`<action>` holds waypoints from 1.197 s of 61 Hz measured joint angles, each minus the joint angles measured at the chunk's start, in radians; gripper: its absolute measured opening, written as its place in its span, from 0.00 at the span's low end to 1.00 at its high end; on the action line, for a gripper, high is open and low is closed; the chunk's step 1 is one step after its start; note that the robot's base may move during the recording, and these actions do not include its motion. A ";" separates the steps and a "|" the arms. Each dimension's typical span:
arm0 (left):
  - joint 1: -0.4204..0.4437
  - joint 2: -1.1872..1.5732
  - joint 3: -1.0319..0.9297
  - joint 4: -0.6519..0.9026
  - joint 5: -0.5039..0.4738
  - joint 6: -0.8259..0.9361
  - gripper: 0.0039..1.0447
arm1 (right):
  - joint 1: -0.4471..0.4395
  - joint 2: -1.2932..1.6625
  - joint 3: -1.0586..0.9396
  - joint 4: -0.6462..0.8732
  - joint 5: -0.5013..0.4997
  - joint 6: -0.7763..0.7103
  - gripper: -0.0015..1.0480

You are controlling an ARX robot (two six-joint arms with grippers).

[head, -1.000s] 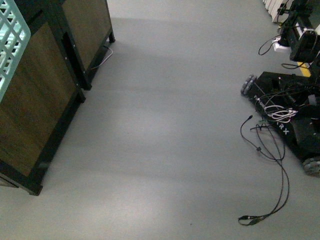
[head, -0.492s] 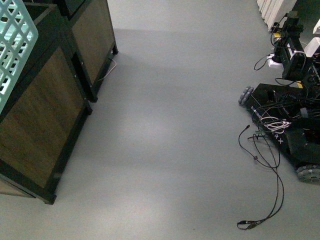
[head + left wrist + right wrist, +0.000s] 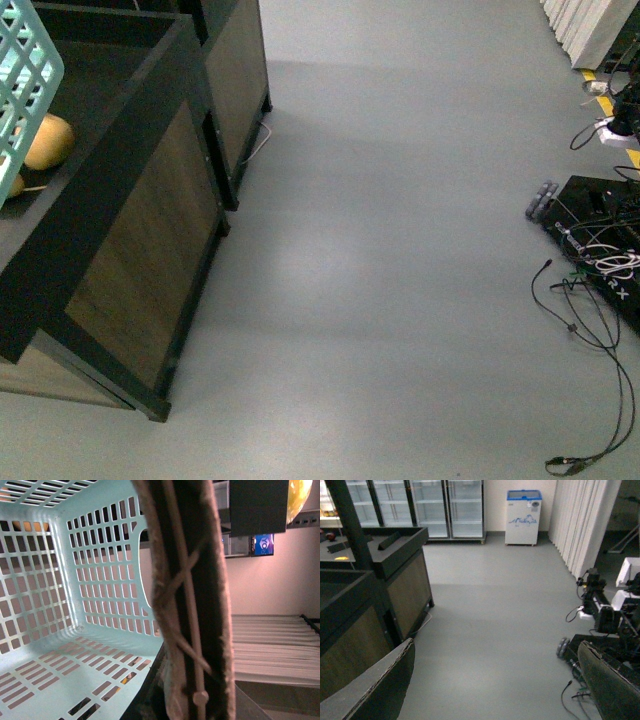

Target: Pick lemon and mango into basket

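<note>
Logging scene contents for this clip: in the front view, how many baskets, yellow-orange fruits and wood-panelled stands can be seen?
Teal basket: 1
Yellow-orange fruits: 2, one mostly hidden by the basket
Wood-panelled stands: 2, the second further back
Total: 5

The basket (image 3: 30,62) is light blue-green plastic, with lots of square holes in its sides and long slots in its floor. One end has a big oval hole for a hand. It shows up high at the left, by the dark wooden bin (image 3: 110,190). A smooth yellow-orange fruit (image 3: 48,141) (mango or lemon, hard to tell) lies in the bin, just beside the basket.
</note>
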 joint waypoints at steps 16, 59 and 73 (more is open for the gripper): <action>0.000 0.000 0.000 0.000 0.000 0.004 0.06 | 0.000 0.000 0.000 0.000 -0.002 0.000 0.92; 0.000 0.000 0.000 0.000 -0.003 0.007 0.06 | 0.000 -0.001 0.000 0.000 -0.003 0.000 0.92; 0.000 0.000 0.000 0.000 0.001 0.006 0.06 | 0.000 -0.001 0.000 0.000 -0.005 0.000 0.92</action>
